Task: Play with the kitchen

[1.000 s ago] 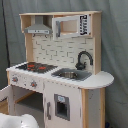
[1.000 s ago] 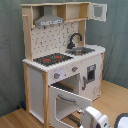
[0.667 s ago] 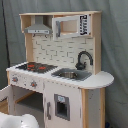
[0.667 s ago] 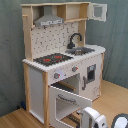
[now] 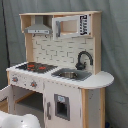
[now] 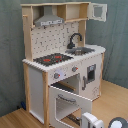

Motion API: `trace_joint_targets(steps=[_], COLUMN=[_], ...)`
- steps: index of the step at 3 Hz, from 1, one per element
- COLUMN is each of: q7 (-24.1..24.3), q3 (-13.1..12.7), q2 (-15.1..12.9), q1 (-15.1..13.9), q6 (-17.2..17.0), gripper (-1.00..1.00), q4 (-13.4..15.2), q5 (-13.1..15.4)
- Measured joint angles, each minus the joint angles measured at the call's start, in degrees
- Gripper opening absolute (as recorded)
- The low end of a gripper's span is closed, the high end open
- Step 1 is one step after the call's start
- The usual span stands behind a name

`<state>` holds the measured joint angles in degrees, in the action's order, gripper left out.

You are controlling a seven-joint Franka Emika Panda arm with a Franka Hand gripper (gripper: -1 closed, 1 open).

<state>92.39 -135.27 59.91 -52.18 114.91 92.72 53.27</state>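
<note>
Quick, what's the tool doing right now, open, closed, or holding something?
Tool: cannot be told; only white arm parts show low in both exterior views, apart from the white and light-wood toy kitchen.

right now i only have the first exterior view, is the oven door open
observer: yes. In the second exterior view the oven door stands wide open below the hob.
operator: where's the arm relative to it
observer: in the second exterior view the arm is low at the bottom edge, just in front of the door's lower corner. I can't tell if they touch.
</note>
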Motion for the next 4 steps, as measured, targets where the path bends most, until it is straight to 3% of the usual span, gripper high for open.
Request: trace_joint_targets(steps=[1,2,3,4], q7=[4.73,6.78,5.82,5.58], q3=[-1.78,-2.85,-2.33,-2.22], q2=[0.00,-0.07,-0.66,-0.73], q1=[-2.52,-3.28,-3.29,-3.29], q6=[2.03,2.64,2.62,2.60], gripper=[1.00,1.00,1.00,-1.00], q4=[0.00,3.83,6.42,6.52], q5=[-0.87,-4.76,-4.83,-4.83])
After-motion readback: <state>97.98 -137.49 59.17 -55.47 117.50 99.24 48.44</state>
